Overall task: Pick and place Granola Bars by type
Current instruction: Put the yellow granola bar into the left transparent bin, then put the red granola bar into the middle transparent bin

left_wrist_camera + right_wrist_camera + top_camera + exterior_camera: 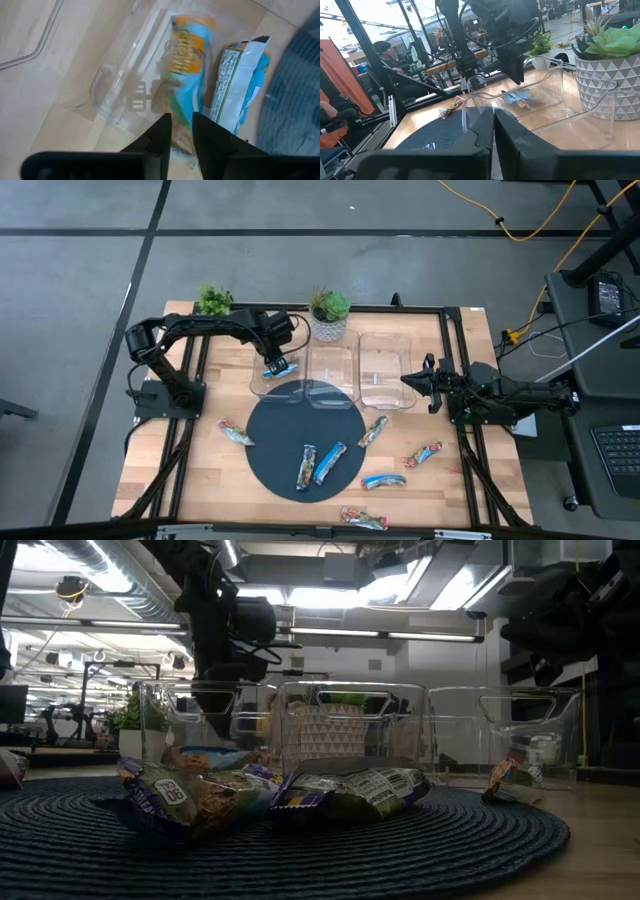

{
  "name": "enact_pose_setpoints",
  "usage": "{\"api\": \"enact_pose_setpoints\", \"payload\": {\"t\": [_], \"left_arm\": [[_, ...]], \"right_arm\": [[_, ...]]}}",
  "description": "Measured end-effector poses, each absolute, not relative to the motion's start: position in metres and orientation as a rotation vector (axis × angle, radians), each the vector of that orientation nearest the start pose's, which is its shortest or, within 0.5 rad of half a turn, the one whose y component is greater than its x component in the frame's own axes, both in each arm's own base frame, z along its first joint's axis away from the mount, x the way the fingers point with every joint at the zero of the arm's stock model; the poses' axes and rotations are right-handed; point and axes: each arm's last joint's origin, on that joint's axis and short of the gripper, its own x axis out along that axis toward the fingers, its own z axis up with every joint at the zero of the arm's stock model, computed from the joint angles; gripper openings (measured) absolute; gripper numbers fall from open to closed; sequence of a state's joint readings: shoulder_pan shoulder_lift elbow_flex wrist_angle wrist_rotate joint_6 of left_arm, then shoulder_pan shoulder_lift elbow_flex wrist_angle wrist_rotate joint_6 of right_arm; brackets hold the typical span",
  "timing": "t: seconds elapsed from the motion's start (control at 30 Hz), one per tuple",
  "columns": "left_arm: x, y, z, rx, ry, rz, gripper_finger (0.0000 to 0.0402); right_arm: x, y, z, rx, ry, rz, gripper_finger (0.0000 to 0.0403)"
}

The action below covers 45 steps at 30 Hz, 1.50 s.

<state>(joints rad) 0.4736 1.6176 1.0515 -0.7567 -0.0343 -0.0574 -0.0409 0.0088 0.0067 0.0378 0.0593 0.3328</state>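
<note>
Currently: my left gripper [281, 367], over the far-left bin [262, 384], fingers nearly closed, gripping nothing; light-blue bars [187, 75] delivered. Next: fetch another.

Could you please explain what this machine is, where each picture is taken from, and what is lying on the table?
It is a robot with two dark arms at a wooden table. One picture looks straight down, one looks level across the tabletop, and one comes from each wrist.

Three clear plastic bins stand in a row; wrapped granola bars lie on and around a dark round mat.

The left gripper hangs over the left bin, where light blue bars lie below its fingers. The right gripper waits beside the right bin, empty.
</note>
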Motion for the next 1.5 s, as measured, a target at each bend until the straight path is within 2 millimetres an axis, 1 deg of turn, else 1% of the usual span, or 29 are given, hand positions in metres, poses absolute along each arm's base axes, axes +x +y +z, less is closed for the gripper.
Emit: {"api": "enact_pose_setpoints", "payload": {"t": [0.13, 0.27, 0.43, 0.57, 0.73, 0.83, 1.03, 1.27, 1.5], "left_arm": [[0.262, 0.135, 0.193, -0.333, 1.292, 0.454, 0.0099], [0.26, 0.131, 0.203, -0.319, 1.26, 0.454, 0.0121], [0.254, 0.123, 0.226, -0.289, 1.178, 0.45, 0.0133], [0.246, 0.11, 0.249, -0.271, 1.088, 0.442, 0.0133], [0.235, 0.088, 0.277, -0.241, 0.972, 0.427, 0.013], [0.227, 0.072, 0.293, -0.221, 0.904, 0.404, 0.0131], [0.211, 0.037, 0.316, -0.208, 0.791, 0.348, 0.0131], [0.193, -0.002, 0.33, -0.186, 0.727, 0.29, 0.013], [0.182, -0.04, 0.333, -0.129, 0.719, 0.13, 0.0127]], "right_arm": [[0.098, -0.006, 0.169, 0.333, -0.053, -0.093, 0.0019], [0.098, -0.006, 0.169, 0.333, -0.052, -0.093, 0.0019], [0.098, -0.006, 0.169, 0.333, -0.052, -0.093, 0.0019], [0.098, -0.006, 0.169, 0.333, -0.052, -0.093, 0.0019], [0.098, -0.006, 0.169, 0.333, -0.052, -0.093, 0.0019], [0.098, -0.006, 0.169, 0.333, -0.052, -0.093, 0.0019], [0.098, -0.006, 0.169, 0.333, -0.053, -0.093, 0.0019], [0.098, -0.006, 0.169, 0.333, -0.052, -0.093, 0.0019], [0.098, -0.006, 0.169, 0.333, -0.052, -0.093, 0.0019]]}}
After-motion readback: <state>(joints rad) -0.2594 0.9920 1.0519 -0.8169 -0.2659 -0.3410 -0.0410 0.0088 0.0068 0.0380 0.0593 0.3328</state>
